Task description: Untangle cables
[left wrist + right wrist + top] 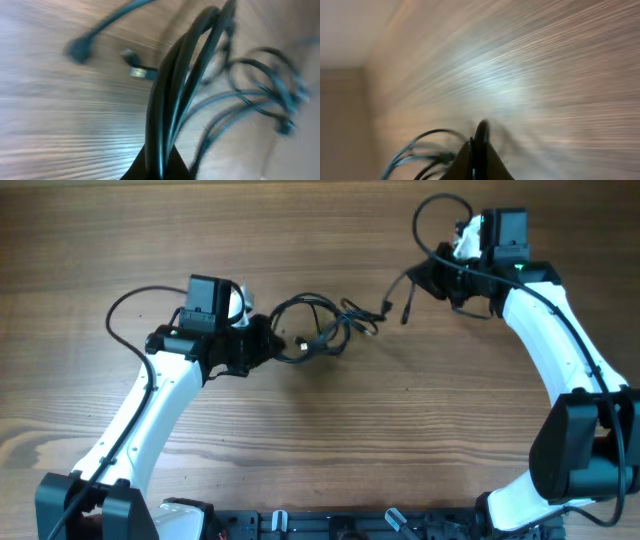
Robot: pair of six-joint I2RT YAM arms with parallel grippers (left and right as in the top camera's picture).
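Note:
The cables (320,330) are thin black cords in a loose tangle held up above the wooden table between the two arms. My left gripper (268,340) is shut on several strands at the tangle's left side; in the left wrist view the strands (175,95) rise from the jaws (160,167), with a silvery plug (137,72) behind. My right gripper (420,278) is shut on a cable end at the right, a plug (406,308) hanging below. In the right wrist view a black cord (481,135) sticks out of the jaws (476,160).
The thicker black robot wires loop over each arm (130,305) (435,215). The arm bases stand at the table's front corners (90,505) (570,470). A black rail (330,525) runs along the front edge.

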